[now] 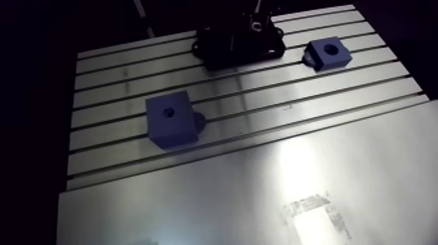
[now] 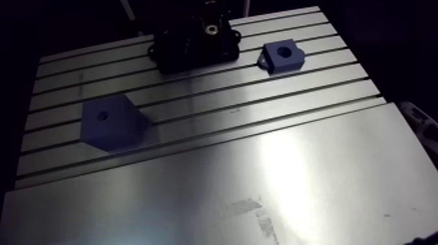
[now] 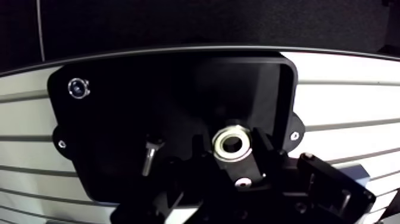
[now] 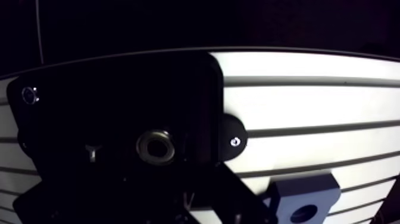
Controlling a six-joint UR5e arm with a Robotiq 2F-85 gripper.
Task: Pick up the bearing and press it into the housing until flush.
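Dimly lit arm view: a slotted table [image 1: 261, 111] has a black tray [image 1: 225, 52] at its 12 o'clock. A blue housing [image 1: 330, 53] sits at 1 o'clock and a blue block [image 1: 171, 119] at 9 o'clock, well apart.

Wrist view: the tray holds a bearing [image 3: 218, 145], a bolt [image 3: 150, 156] beside it and a small round part [image 3: 78, 88] near a corner. The gripper [image 3: 232, 149] straddles the bearing; it is too dark to tell whether it grips.

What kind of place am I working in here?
Probably a workshop assembly bench: slotted aluminium table, black tray holding a bearing, near blue block and far blue block with bored holes.
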